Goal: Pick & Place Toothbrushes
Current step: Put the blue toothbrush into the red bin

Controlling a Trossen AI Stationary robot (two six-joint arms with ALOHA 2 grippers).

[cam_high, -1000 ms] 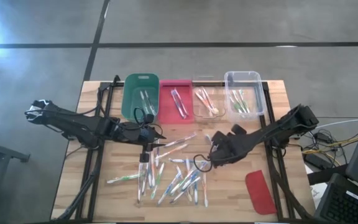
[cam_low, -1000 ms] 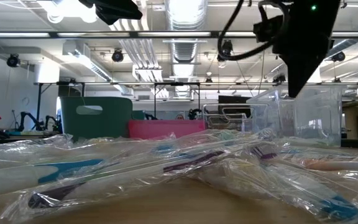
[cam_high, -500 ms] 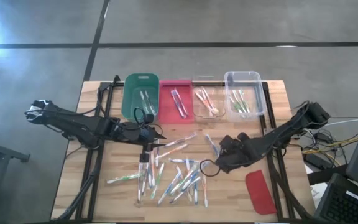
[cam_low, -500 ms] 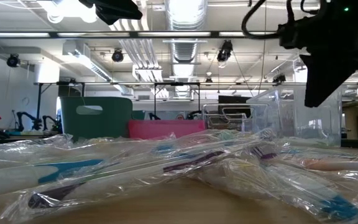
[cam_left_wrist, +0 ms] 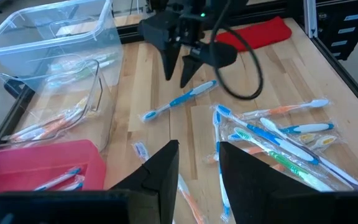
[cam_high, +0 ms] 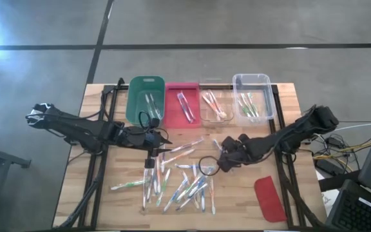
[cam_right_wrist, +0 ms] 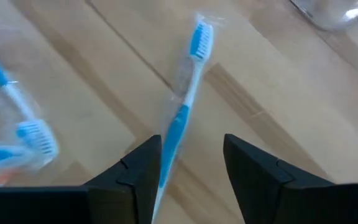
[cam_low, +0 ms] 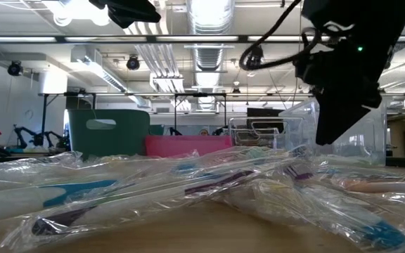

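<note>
Directly beneath the right gripper (cam_right_wrist: pixel 188 171): one blue toothbrush (cam_right_wrist: pixel 185 106) in a clear wrapper, lying alone on the bare wood of the table (cam_high: pixel 282 116). Its long axis runs from between the two dark fingers outward and ahead of the pincer, bristle head at the far end, handle end passing into the gap. Fingers parted, one to either side of the handle, nothing grasped. The coming grasp looks to depend on whether the jaws straddle the handle crosswise as they descend; in the right wrist view they stand roughly so.

Just beside that gripper, on the side away from the containers: the loose heap of wrapped toothbrushes (cam_high: pixel 179 180), green, blue and orange accents, lying at mixed angles.

Left gripper (cam_high: pixel 161 140): hovering at the opposite edge of the heap, fingers parted with nothing between them in its own wrist view. The right arm is plainly the nearer to the lone blue item.

Containers, in a row well beyond both pincers at the far table edge:
- green bin (cam_high: pixel 146 98): a few brushes inside.
- pink tray (cam_high: pixel 182 103): blue and purple-accented brushes.
- clear dish (cam_high: pixel 214 106): orange and pink-accented brushes.
- clear tub (cam_high: pixel 253 96): green-accented brushes.

In front of the right arm, near the table corner: flat red cloth (cam_high: pixel 269 198), apart from everything else.
</note>
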